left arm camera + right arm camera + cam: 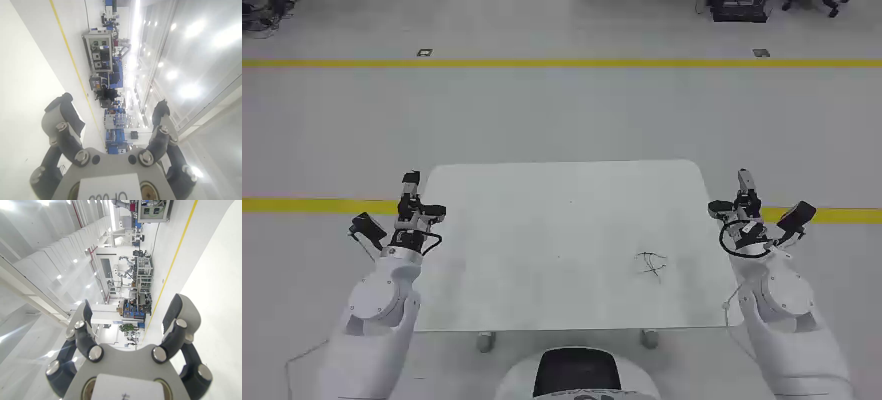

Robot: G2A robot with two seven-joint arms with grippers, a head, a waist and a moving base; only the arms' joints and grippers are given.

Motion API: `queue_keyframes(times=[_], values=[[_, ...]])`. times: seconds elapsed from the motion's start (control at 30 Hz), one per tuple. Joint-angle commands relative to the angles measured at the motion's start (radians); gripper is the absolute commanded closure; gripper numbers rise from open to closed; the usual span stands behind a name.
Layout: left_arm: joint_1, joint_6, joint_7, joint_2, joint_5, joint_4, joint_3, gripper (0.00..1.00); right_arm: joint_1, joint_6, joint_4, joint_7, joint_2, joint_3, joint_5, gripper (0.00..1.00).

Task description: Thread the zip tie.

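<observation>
We start with the pale floor (562, 110), which takes up the upper half of the top view and is crossed by two yellow lines (562, 63), one near the top and one at mid-height. Machinery stands along the far edge.

The white table (542, 200) sits in the centre and lower half of the frame.

At its left edge, at mid-height, is the left gripper (409, 190). At its right edge, at about the same height, is the right gripper (745, 188). Each wrist view shows that arm's fingers (64, 113) (173, 309) spread wide with nothing between them.

Smallest of all is the zip tie (651, 264), a thin dark tangle flat on the table in its lower right quarter. It lies down and to the left of the right gripper and well apart from the left gripper, which is across the whole table.

We judge the right arm the nearer one for the first pick. The strands are too fine for us to tell the long axis or which end carries the head, so we would need to settle that before the fingers come down.
</observation>
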Motion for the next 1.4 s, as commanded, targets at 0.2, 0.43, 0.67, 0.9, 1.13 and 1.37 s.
queue_keyframes(times=[0.2,0.43,0.67,0.9,1.13,1.37], values=[[0.0,0.0,0.0,0.0,0.0,0.0,0.0,0.0,0.0,0.0,0.0,0.0,0.0,0.0,0.0,0.22],[0.0,0.0,0.0,0.0,0.0,0.0,0.0,0.0,0.0,0.0,0.0,0.0,0.0,0.0,0.0,0.0],[0.0,0.0,0.0,0.0,0.0,0.0,0.0,0.22,0.0,0.0,0.0,0.0,0.0,0.0,0.0,0.0],[0.0,0.0,0.0,0.0,0.0,0.0,0.0,0.22,0.0,0.0,0.0,0.0,0.0,0.0,0.0,0.0],[0.0,0.0,0.0,0.0,0.0,0.0,0.0,0.0,0.015,-0.039,0.008,0.061,0.011,0.011,-0.215,0.0],[0.0,0.0,0.0,0.0,0.0,0.0,0.0,0.0,0.047,-0.147,0.061,0.235,0.029,-0.011,-0.511,0.0]])
